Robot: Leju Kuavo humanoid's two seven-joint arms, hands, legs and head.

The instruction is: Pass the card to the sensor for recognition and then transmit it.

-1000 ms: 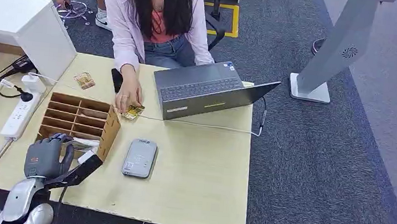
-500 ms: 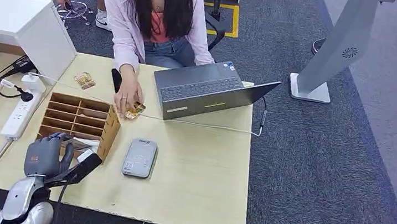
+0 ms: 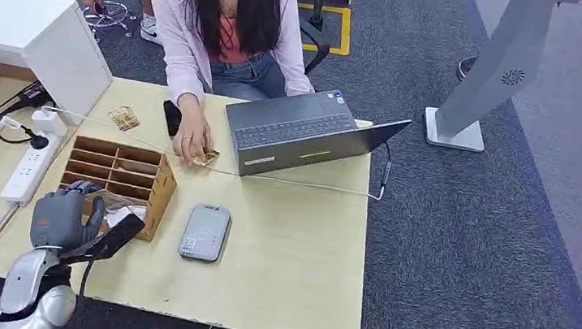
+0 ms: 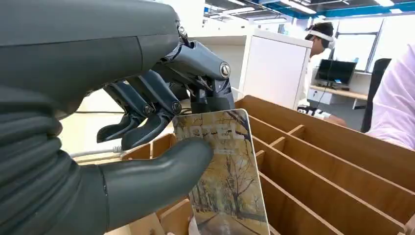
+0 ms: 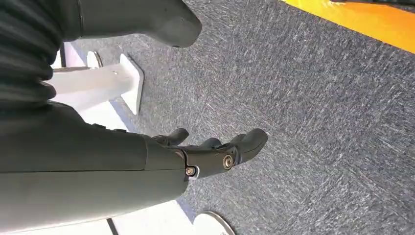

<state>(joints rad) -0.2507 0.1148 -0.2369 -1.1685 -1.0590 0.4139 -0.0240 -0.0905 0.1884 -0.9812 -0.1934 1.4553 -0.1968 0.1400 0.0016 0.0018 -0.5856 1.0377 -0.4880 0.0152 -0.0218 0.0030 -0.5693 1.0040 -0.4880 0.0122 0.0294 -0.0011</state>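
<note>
1. The glossy card printed with autumn trees was pinched between the left hand's thumb and fingers, above the slotted wooden card rack.
2. The flat grey card sensor lay at the rack's 3 o'clock.
3. The right hand hung over grey carpet, fingers loosely apart, holding nothing.

Card rack left of sensor, laptop behind, all on table
</note>
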